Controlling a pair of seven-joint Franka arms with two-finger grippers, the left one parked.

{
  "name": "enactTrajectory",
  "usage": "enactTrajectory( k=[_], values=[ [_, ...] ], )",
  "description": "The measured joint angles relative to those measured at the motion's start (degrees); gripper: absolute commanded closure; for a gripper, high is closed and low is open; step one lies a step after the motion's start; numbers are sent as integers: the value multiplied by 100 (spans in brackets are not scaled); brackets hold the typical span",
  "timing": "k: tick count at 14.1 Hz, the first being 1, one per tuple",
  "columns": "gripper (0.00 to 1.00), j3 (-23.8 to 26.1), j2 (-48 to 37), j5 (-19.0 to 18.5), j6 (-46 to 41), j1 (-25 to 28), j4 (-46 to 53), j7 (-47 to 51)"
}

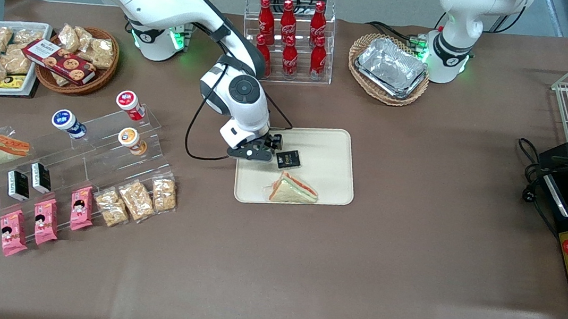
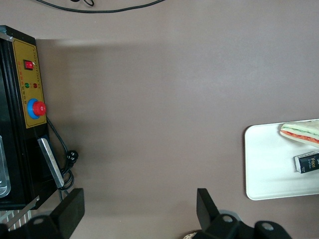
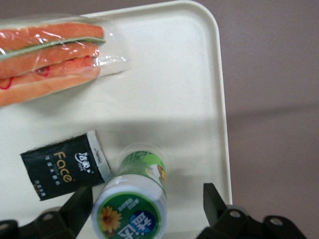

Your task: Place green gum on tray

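The green gum (image 3: 130, 211), a green bottle with a white lid and green label, stands on the cream tray (image 3: 174, 74) close to the tray's edge. My right gripper (image 3: 147, 195) is open around it, one finger (image 3: 82, 204) close beside the lid and the other finger (image 3: 213, 199) well apart from it. In the front view the gripper (image 1: 262, 151) hangs low over the tray (image 1: 327, 159) at the side toward the working arm's end, and it hides the gum there. The tray also shows in the left wrist view (image 2: 269, 169).
A wrapped sandwich (image 1: 294, 190) and a black packet (image 1: 288, 159) lie on the tray beside the gripper. A clear stepped stand holds red (image 1: 129, 103), blue (image 1: 68, 122) and orange (image 1: 131, 140) bottles. A cola rack (image 1: 288, 37) and a basket of foil containers (image 1: 390, 67) stand farther back.
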Motion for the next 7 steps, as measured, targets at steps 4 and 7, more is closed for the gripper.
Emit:
enactTrajectory(
  k=[4, 7],
  values=[
    [0, -4, -556, -35, -703, -45, 99, -32],
    [0, -7, -1518, 320, -1746, -171, 193, -462]
  ],
)
